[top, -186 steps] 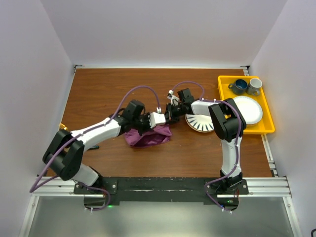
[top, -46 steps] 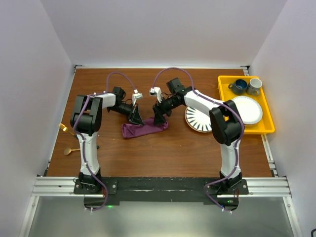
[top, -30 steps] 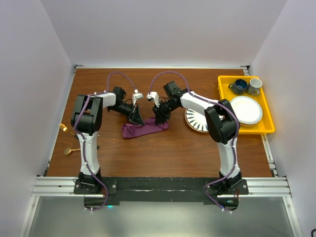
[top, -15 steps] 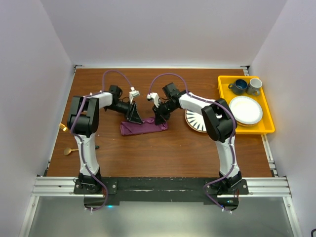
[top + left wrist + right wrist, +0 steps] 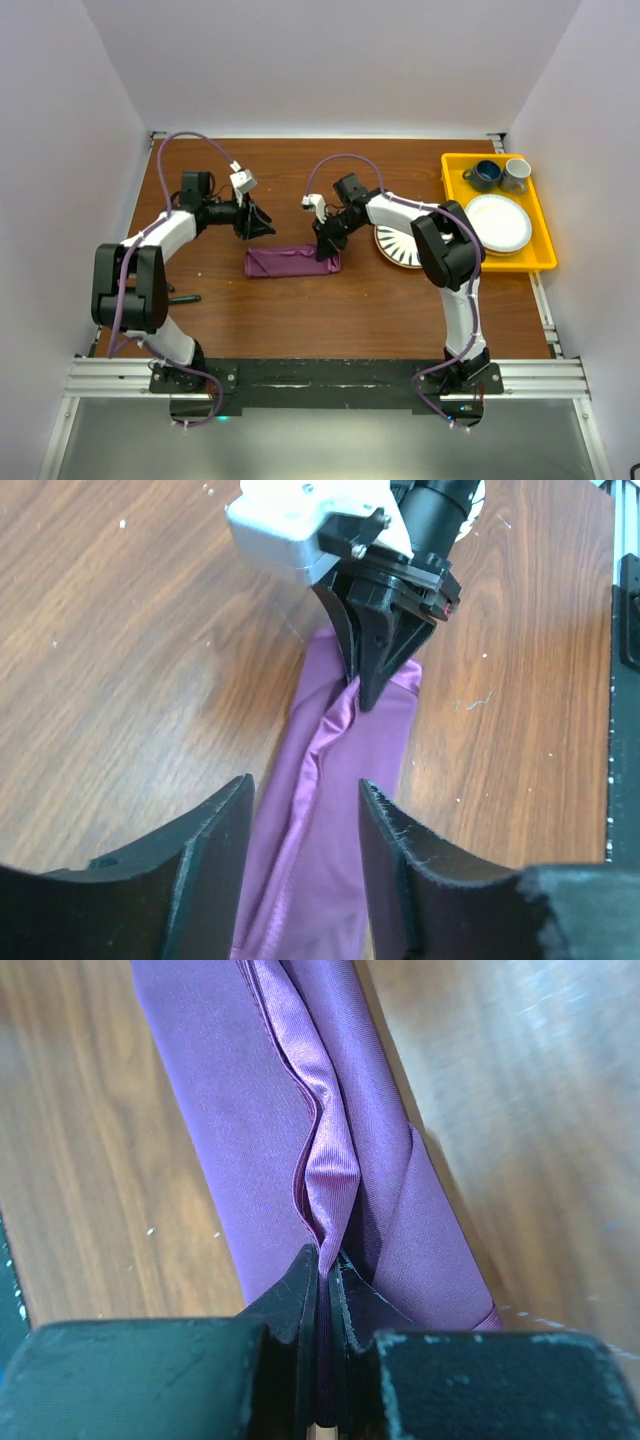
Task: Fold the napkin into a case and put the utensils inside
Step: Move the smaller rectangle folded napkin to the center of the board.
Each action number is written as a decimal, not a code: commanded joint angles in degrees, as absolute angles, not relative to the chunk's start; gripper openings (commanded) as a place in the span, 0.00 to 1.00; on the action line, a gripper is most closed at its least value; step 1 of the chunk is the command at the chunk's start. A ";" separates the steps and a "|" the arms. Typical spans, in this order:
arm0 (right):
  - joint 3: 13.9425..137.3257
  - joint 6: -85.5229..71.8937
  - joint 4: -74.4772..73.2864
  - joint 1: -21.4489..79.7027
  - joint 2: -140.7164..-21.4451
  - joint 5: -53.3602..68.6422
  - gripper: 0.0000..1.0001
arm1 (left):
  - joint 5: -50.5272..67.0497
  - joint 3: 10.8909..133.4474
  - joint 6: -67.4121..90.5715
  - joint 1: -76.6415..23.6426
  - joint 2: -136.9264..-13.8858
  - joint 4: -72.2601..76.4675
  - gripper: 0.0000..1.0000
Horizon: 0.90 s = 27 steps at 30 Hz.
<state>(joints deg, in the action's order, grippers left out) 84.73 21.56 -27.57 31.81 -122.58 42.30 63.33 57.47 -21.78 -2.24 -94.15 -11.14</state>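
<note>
at the left of the table (image 5: 300, 320), in the top view, your left gripper (image 5: 262, 222) hangs just behind the left end of the napkin (image 5: 290, 262). its jaws stand about half apart and hold nothing. in the left wrist view the gripper (image 5: 305, 785) looks down the length of the cloth, one finger (image 5: 215, 850) on each side of the frame and the purple strip (image 5: 330, 820) showing in the gap. whether the tips touch the cloth, you cannot tell.

mid-table, the napkin lies folded into a narrow band running left to right, flat on the wood, with a raised ridge along its length.

at the band's right end your right gripper (image 5: 327, 250) points down and is clamped tight on that ridge. the right wrist view shows the fingertips (image 5: 305, 1270) pinched together on a thin upstanding fold of the cloth (image 5: 230, 1110); the left wrist view shows the same pinch from the far end (image 5: 372, 670).

just right of it sits the striped plate (image 5: 400, 248), partly under the right arm. further right, the yellow tray (image 5: 448, 190) holds a white plate (image 5: 500, 222), a blue cup (image 5: 487, 175) and a grey cup (image 5: 516, 173).
</note>
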 commanded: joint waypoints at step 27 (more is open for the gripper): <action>81.65 22.60 -31.47 31.99 -119.79 48.87 0.00 | 48.00 48.25 -55.29 -22.94 -89.91 -9.58 0.52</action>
